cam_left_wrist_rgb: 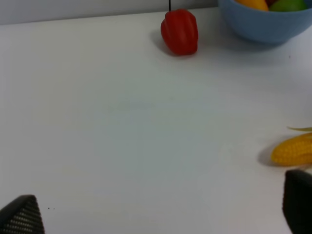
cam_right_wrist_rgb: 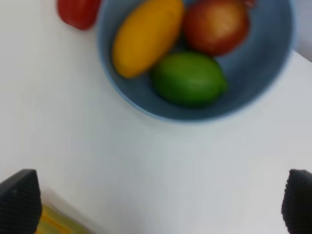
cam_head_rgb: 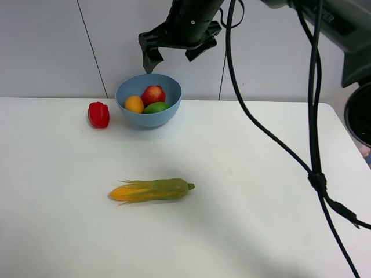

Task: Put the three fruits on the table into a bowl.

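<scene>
The light-blue bowl (cam_head_rgb: 149,119) stands at the back of the white table (cam_head_rgb: 249,208). In it lie the pomegranate (cam_head_rgb: 153,94), the orange mango (cam_head_rgb: 134,104) and the green lime (cam_head_rgb: 156,108). The right wrist view looks down on the bowl (cam_right_wrist_rgb: 265,66) with the mango (cam_right_wrist_rgb: 146,36), the pomegranate (cam_right_wrist_rgb: 216,27) and the lime (cam_right_wrist_rgb: 187,79). My right gripper (cam_head_rgb: 174,56) hangs open and empty above the bowl; it also shows in the right wrist view (cam_right_wrist_rgb: 158,202). My left gripper (cam_left_wrist_rgb: 158,212) is open and empty over bare table.
A small red bell pepper (cam_head_rgb: 98,114) stands just left of the bowl. A corn cob with green husk (cam_head_rgb: 152,190) lies mid-table. Black cables (cam_head_rgb: 313,174) hang down across the right side. The left wrist view shows the pepper (cam_left_wrist_rgb: 180,31) and the corn's tip (cam_left_wrist_rgb: 292,149).
</scene>
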Robot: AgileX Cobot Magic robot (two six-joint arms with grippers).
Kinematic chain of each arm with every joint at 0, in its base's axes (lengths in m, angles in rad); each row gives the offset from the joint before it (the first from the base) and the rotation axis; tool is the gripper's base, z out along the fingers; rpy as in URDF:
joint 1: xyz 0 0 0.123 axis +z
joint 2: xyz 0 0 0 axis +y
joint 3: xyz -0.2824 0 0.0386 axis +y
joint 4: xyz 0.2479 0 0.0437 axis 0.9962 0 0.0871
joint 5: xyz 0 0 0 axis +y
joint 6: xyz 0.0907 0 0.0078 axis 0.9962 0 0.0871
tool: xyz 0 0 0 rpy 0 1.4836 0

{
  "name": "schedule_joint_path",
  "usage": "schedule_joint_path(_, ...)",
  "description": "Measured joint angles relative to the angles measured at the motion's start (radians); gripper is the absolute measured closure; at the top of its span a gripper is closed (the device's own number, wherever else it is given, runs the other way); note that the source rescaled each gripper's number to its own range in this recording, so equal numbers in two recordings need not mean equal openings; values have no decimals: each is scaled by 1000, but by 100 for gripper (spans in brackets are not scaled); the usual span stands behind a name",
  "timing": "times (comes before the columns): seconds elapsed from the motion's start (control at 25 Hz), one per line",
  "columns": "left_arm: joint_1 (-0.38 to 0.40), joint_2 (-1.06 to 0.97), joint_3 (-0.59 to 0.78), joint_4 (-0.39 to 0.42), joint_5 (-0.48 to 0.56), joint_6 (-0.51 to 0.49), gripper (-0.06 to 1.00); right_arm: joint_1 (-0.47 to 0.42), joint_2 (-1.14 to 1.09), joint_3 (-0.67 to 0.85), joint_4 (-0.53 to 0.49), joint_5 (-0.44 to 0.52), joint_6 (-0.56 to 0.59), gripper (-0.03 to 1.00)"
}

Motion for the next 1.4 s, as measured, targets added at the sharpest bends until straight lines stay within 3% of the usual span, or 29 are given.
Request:
schedule_joint_path(0.2,0,0,0,0,0,0,-6,-10,-191,221,-67,2,46,-2)
schedule_joint_path(0.32,0,0,0,0,0,0,-6,-67,-315,388,-69,1,58,-2)
schedule_joint_path(0.6,0,0,0,0,0,0,-6,-351,-606,733,-80,1,68,-2)
schedule_joint_path(0.92,0,0,0,0,0,0,-6,-653,-1001,980,-86,3,10,-2)
schedule_joint_path(1.2,0,0,0,0,1,0,-6,-688,-1354,1177,-99,-7,-10,-2)
schedule_joint_path(1.4,0,0,0,0,1,0,-6,-688,-1621,1351,-80,-102,-9,-2)
